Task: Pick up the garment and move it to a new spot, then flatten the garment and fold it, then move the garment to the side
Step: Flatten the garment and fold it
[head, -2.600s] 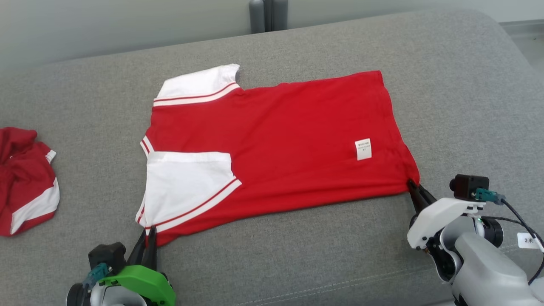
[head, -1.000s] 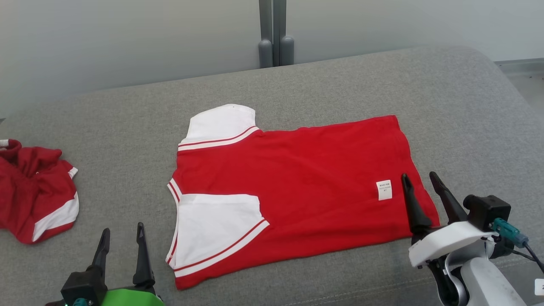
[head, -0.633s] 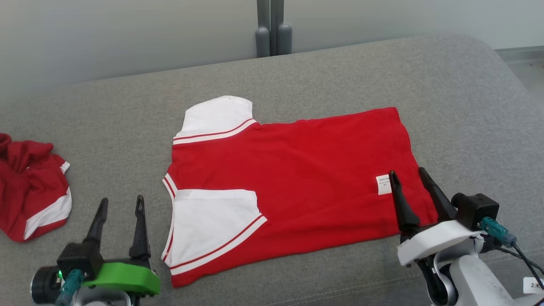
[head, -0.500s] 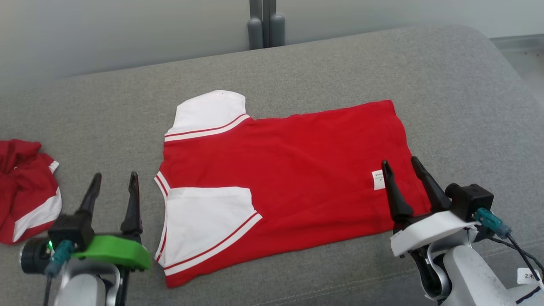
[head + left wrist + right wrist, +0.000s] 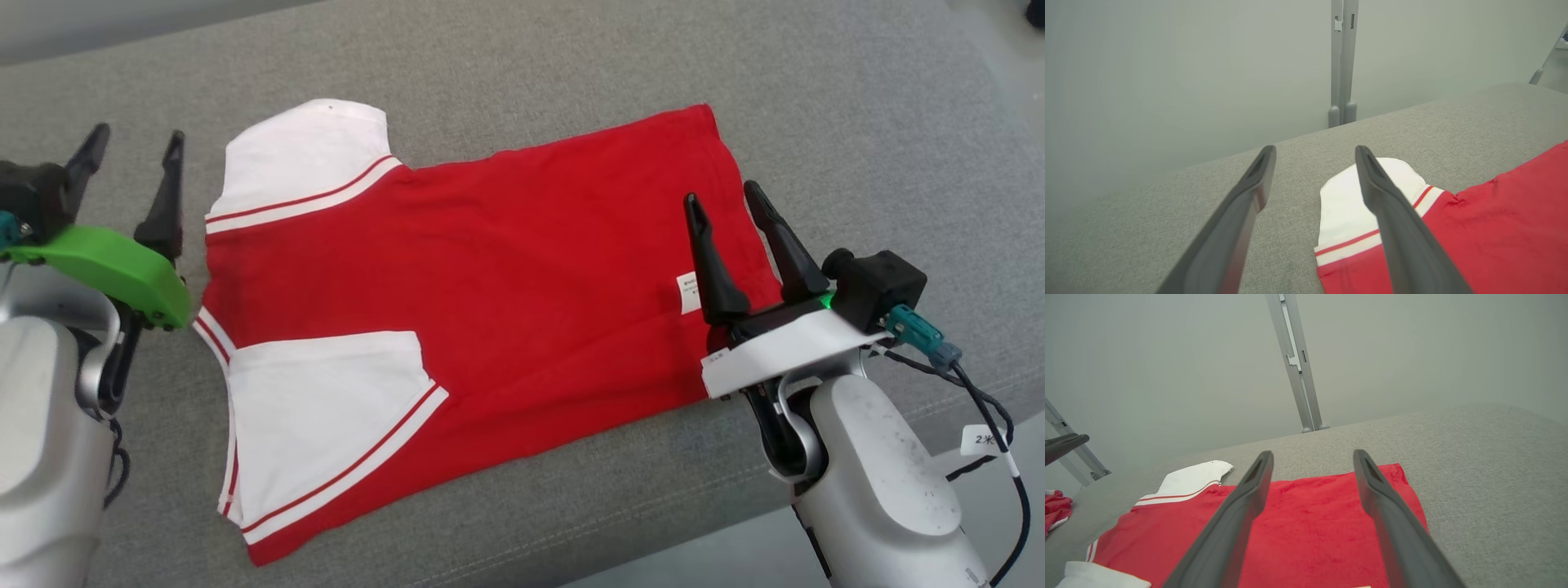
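red cloth shirt with white sleeves (image 5: 490, 245) lies flat on grey fabric cushion (image 5: 571, 49); left gripper (image 5: 136, 137) and right gripper (image 5: 722, 196) hover at its ends, spread, empty. pinch far corners together, lift evenly.

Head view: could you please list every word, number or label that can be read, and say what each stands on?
"2米" on the white tag beside the right arm; the second character is faint.
The white label sewn on the red garment: print too small to read.
A small sticker on the white mount below the right gripper: too small to read.
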### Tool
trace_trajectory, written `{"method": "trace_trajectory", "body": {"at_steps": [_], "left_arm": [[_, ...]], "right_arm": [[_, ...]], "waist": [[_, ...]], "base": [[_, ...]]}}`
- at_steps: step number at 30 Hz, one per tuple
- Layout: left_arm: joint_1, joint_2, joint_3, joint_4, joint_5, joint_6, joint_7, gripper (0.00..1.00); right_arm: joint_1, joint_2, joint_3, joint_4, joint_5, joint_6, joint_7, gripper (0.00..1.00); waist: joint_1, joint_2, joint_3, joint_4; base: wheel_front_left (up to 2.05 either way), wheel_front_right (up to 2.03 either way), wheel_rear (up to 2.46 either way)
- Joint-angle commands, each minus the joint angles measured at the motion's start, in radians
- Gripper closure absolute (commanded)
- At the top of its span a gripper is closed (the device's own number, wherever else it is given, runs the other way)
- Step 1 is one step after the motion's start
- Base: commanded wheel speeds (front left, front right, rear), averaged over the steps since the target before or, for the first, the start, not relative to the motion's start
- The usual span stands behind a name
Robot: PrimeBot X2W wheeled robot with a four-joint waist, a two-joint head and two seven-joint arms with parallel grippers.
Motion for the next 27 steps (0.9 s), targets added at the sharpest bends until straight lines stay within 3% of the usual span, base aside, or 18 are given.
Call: {"method": "trace_trajectory", "body": {"at_steps": [1,8,15,27], "left_arm": [[-0.029,0.024,-0.006,0.009,-0.016,-0.001,0.004,0.00],[-0.178,0.145,-0.140,0.081,-0.188,-0.002,0.106,0.00],[-0.309,0.207,-0.232,0.171,-0.318,-0.002,0.196,0.00],[-0.444,0.240,-0.347,0.303,-0.404,-0.002,0.247,0.00]], "right_arm": [[-0.017,0.001,0.002,-0.004,-0.001,-0.001,-0.003,0.00],[-0.074,0.006,0.008,-0.015,0.011,-0.001,-0.003,0.00],[-0.111,0.006,0.035,-0.030,0.051,-0.001,-0.004,0.00],[-0.132,0.006,0.052,-0.046,0.088,-0.001,-0.004,0.00]], "waist": [[-0.0001,-0.0001,0.086,-0.067],[-0.0001,-0.0001,0.159,-0.100],[-0.0001,-0.0001,0.222,-0.132],[-0.0001,-0.0001,0.285,-0.181]], "base": [[0.00,0.00,0.00],[0.00,0.00,0.00],[0.00,0.00,0.00],[0.00,0.00,0.00]]}}
